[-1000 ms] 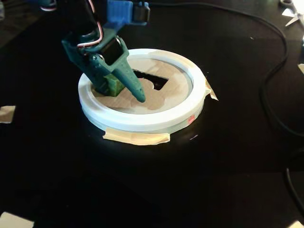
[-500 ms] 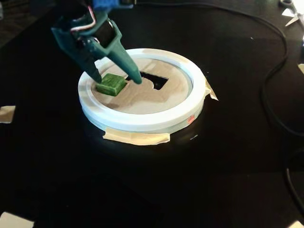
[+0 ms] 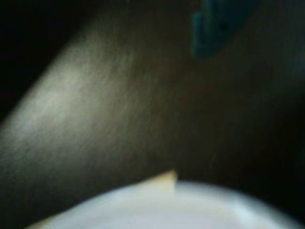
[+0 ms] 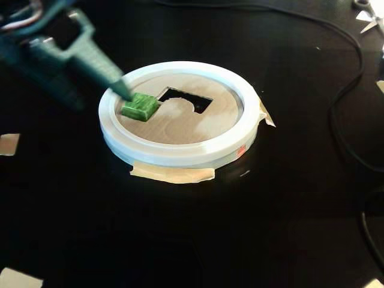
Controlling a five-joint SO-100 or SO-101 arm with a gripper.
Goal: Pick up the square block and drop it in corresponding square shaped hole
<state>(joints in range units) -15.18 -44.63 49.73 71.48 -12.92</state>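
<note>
A: Starting at the table's left edge in the fixed view, what's there?
B: The teal gripper point(image 4: 127, 93) reaches in from the far-left corner, its tip above the green square block point(image 4: 140, 106). It's not pinching the block.
A: And the block?
B: On the wooden disc point(image 4: 186, 123) inside the white ring point(image 4: 180, 153), just left of the cutout hole point(image 4: 186, 99), mid-table.
A: The right edge?
B: A black cable point(image 4: 351, 90).

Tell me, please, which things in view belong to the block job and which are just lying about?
For the job:
- green square block
- white ring tray with its wooden plate
- dark cut-out hole
- tool

Lying about:
- black cable
- masking tape pieces
- scissors, top right
</note>
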